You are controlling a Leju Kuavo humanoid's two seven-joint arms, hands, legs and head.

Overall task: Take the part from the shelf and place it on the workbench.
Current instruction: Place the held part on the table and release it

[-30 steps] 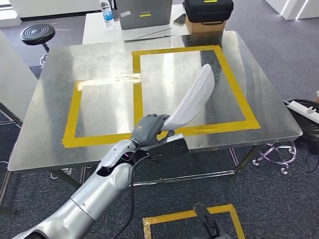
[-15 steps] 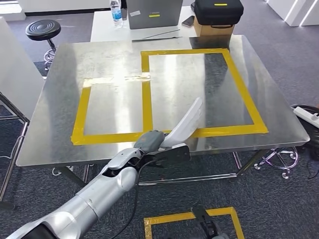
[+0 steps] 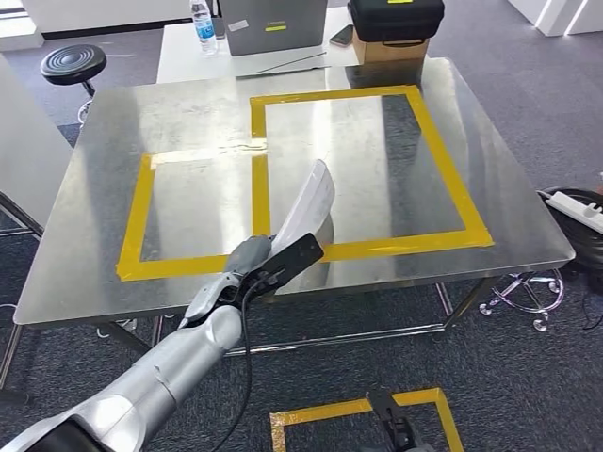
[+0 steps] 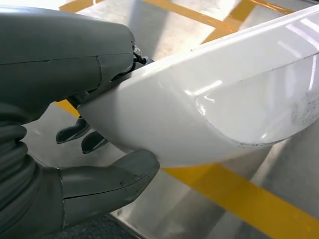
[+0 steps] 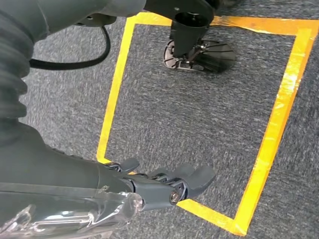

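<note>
1. Sitting far left behind the bench (image 3: pixel 85 226) is a black stool (image 3: pixel 73 64) on grey carpet.
2. Reaching in from the lower left, the silver left arm (image 3: pixel 171 363) ends at the bench's near edge.
3. The left hand (image 3: pixel 249 259) grips the part (image 3: pixel 305 209), a long curved white piece; in the left wrist view the thumb (image 4: pixel 109 181) presses one side of the part (image 4: pixel 211 104) and the dark fingers (image 4: pixel 80 137) curl round the other.
4. The part slants up and away from the hand, over the near yellow tape (image 3: pixel 369 249) where the two taped squares meet; its reflection shows on the metal beneath. Whether its low end touches the bench, I cannot tell.
5. Behind the bench stand a bottle (image 3: pixel 203 24), a grey laptop (image 3: pixel 273 24) and a black case (image 3: pixel 395 17) on a cardboard box.
6. The right hand (image 5: pixel 165 184) hangs over carpet marked with a yellow tape square (image 5: pixel 278 114); its fingers are loosely curved, apart from the thumb, holding nothing.
7. Far right, a white power strip (image 3: pixel 579 209) lies on the floor.
</note>
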